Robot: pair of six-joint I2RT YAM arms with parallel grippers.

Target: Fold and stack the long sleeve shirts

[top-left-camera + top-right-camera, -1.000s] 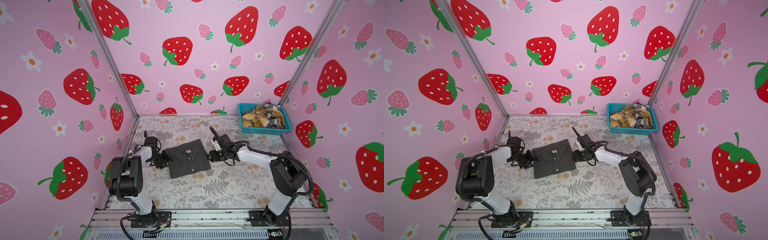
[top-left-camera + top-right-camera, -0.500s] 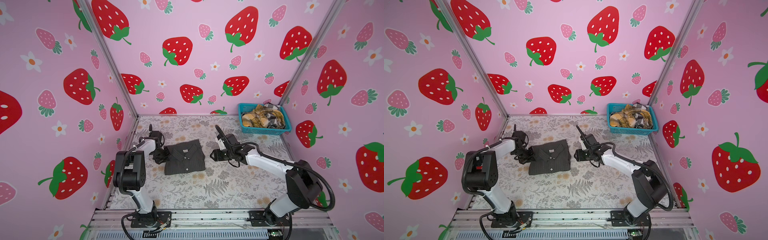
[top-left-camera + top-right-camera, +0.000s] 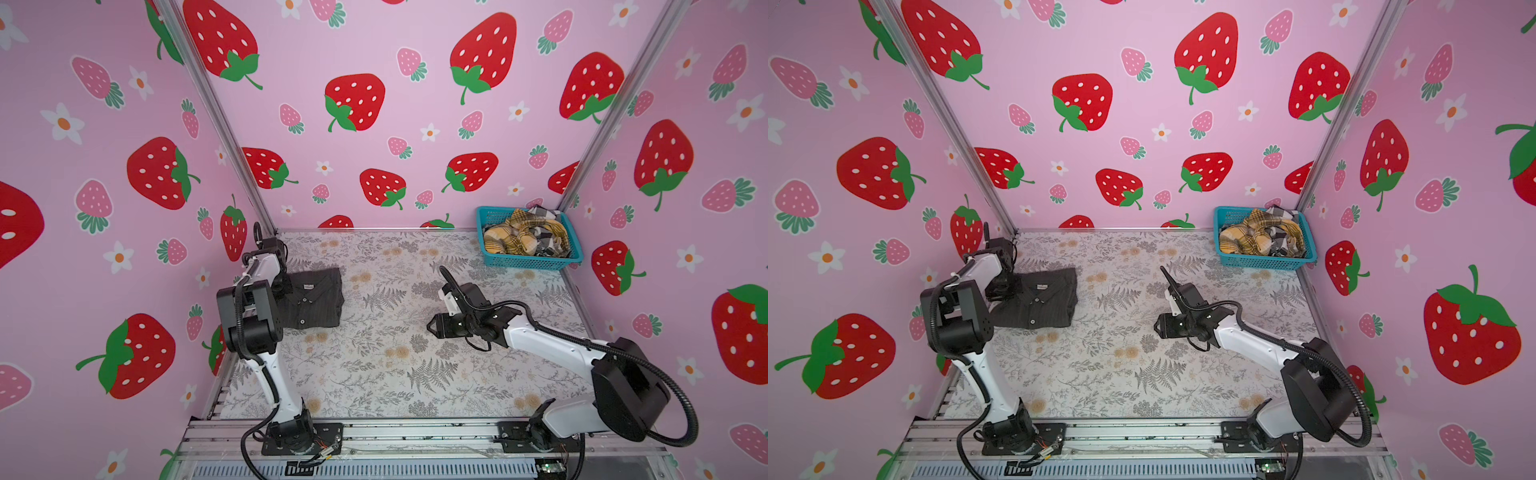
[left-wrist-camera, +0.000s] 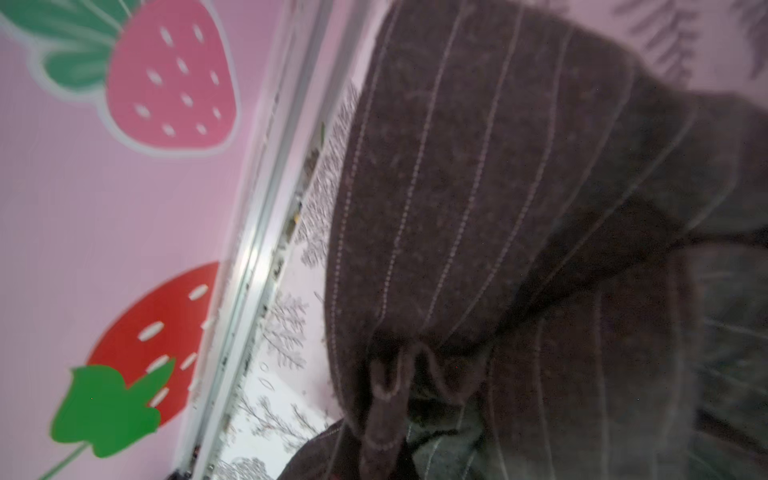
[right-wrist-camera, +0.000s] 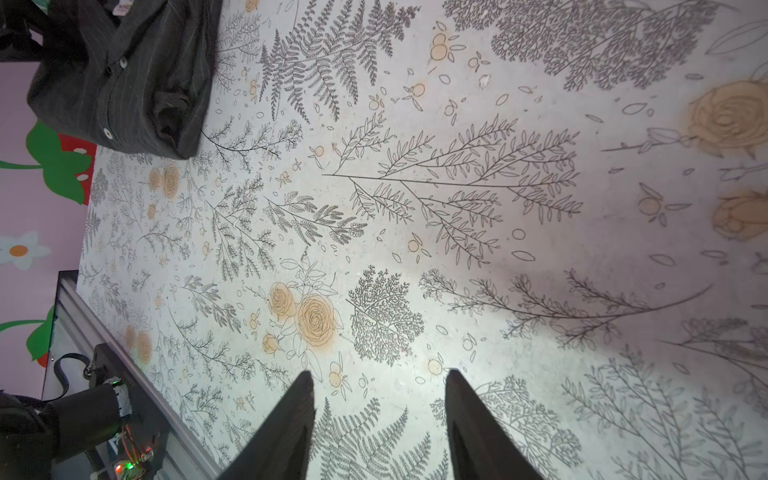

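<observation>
The long sleeve shirts are three in number. One, the charcoal pinstriped shirt [image 3: 316, 301] [image 3: 1044, 307], is laid folded on the counter [image 3: 395, 365] [image 3: 1121, 374] at its left side, close to the left wall; the other two are heaped in the single turquoise mesh basket [image 3: 528, 264] [image 3: 1262, 262] at the back right corner. Of these, the mustard plaid shirt [image 3: 509, 243] [image 3: 1244, 243] is crumpled in front and on top; the black-and-white checked shirt [image 3: 542, 212] [image 3: 1281, 214] is seen behind and beneath it.

The charcoal shirt is folded into a rough rectangle; its collar, with a small pale label, is turned towards the back wall and its folded lower edge towards the front rail, so that the button placket and the long axis run back to front. The cloth is a soft, matt weave with thin pale dotted stripes [image 4: 498, 208]; two round buttons are shown in the right wrist view [image 5: 124, 75], where the near side is seen as a thick rolled fold.

Two arms are present. The left hand [image 3: 279, 286] [image 3: 1000, 289] is pressed together at the shirt's left edge, a bunched ridge of cloth being pinched. The right hand [image 3: 430, 328] [image 3: 1156, 328] [image 5: 378, 374] is held half spread over bare counter, well apart from the shirt, with nothing between its dark tapered fingers. The counter is covered by a pale sheet printed with ferns and tan roses.
</observation>
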